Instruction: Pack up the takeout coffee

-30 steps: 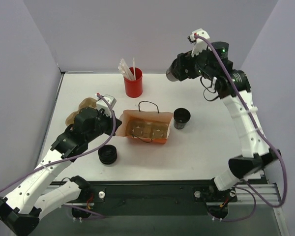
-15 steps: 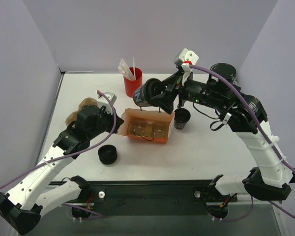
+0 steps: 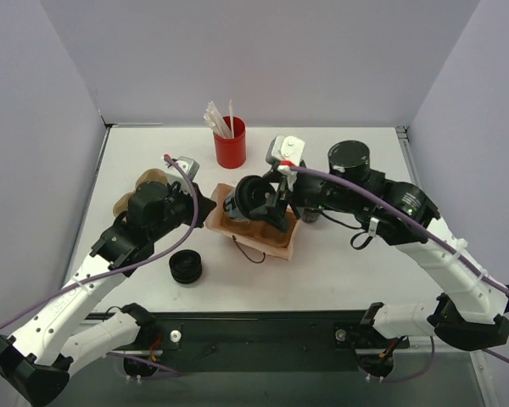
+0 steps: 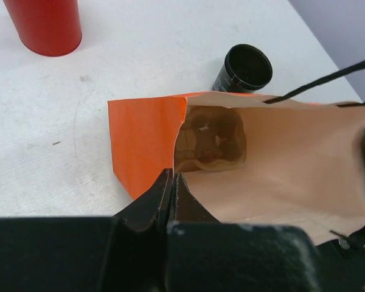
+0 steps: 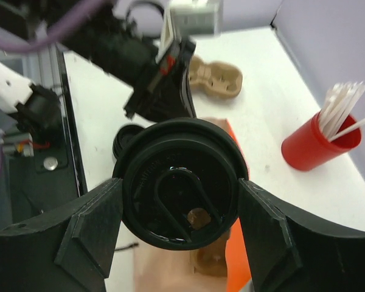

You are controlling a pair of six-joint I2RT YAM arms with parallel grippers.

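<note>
The orange paper bag (image 3: 267, 242) lies open in the middle of the table, with a brown cup carrier (image 4: 210, 137) inside it. My left gripper (image 4: 172, 176) is shut on the bag's left rim (image 4: 143, 140) and holds the mouth open. My right gripper (image 3: 256, 199) is shut on a lidded black takeout coffee cup (image 5: 170, 164), tilted on its side right over the bag's mouth. In the right wrist view the fingers (image 5: 94, 219) press both sides of the cup. A second black cup (image 4: 243, 67) stands just beyond the bag.
A red cup of white straws (image 3: 230, 142) stands at the back centre. A low stack of black lids (image 3: 187, 266) sits front left of the bag. A brown cardboard carrier (image 3: 144, 180) lies left, partly under my left arm. Grey walls enclose the table.
My right arm has swung from the back right down to the bag's mouth with the cup in it. The bag has tipped and shifted slightly in my left gripper's hold.
</note>
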